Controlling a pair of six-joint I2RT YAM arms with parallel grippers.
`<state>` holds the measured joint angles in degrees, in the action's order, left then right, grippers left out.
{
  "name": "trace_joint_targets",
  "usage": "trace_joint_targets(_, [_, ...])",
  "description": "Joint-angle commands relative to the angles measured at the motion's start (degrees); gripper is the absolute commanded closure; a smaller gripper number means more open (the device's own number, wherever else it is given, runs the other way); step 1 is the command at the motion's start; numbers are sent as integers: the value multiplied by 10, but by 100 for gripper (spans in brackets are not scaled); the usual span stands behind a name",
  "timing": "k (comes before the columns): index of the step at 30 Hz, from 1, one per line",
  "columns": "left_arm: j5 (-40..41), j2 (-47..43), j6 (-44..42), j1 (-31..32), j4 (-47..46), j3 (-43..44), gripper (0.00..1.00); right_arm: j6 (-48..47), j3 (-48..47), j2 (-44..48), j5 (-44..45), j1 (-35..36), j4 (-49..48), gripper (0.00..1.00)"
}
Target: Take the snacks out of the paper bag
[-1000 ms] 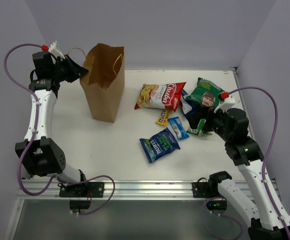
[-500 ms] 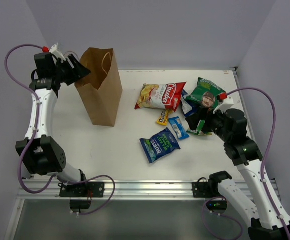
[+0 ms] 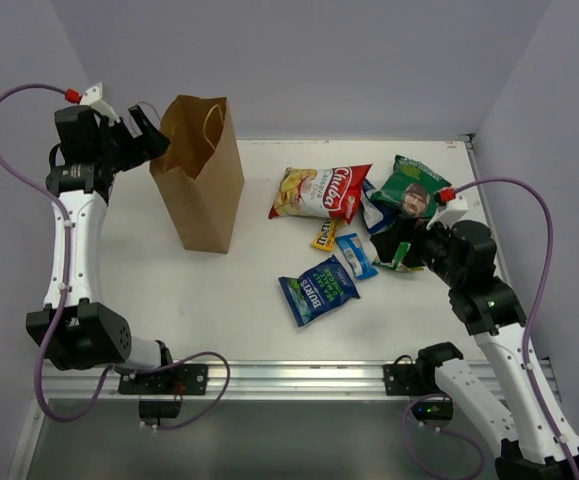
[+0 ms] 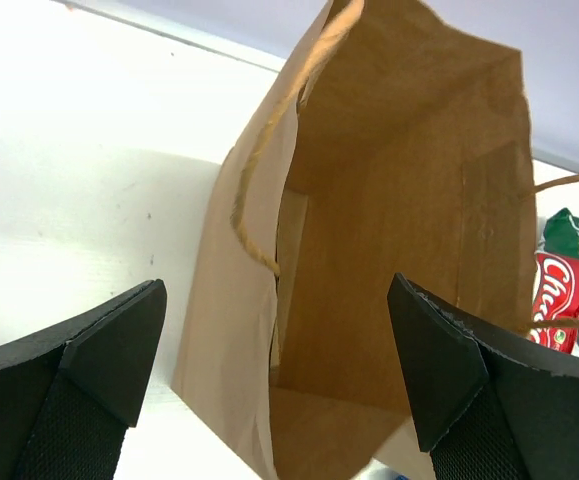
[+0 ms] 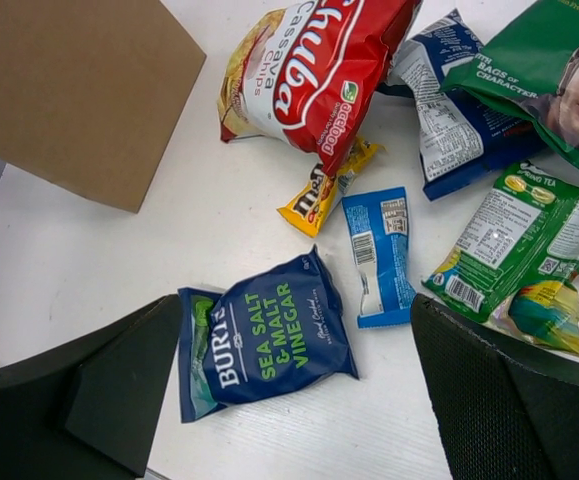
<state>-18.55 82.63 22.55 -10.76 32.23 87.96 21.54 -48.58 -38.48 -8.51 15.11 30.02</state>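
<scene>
A: Where's the left pincer?
B: Spread wide, holding nothing, just beside the open top of the paper bag, which stands upright on the worktop.
A: And the right pincer?
B: Wide open too, empty, above the snacks lying right of the bag: blue bag nearest, red chip bag beyond.

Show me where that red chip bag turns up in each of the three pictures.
Top external: red chip bag lies mid-table, right of the paper bag.
Left wrist: red chip bag peeks in at the right edge, beyond the paper bag.
Right wrist: red chip bag top centre; paper bag top left.
Shared landmark: the paper bag.
</scene>
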Motion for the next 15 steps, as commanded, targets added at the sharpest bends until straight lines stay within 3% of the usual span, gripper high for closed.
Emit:
trace_joint_targets(1, [31,-47,-31,-2,9,8,0,-5,-21,13,2,1,8,1])
trace_joint_targets(10, [72,-215,-86,15,29,-38,0,-40,-186,24,100,1,111,1])
trace_joint_targets(15, [143,-323,-141,100,33,-78,0,-77,-273,52,181,2,136,1])
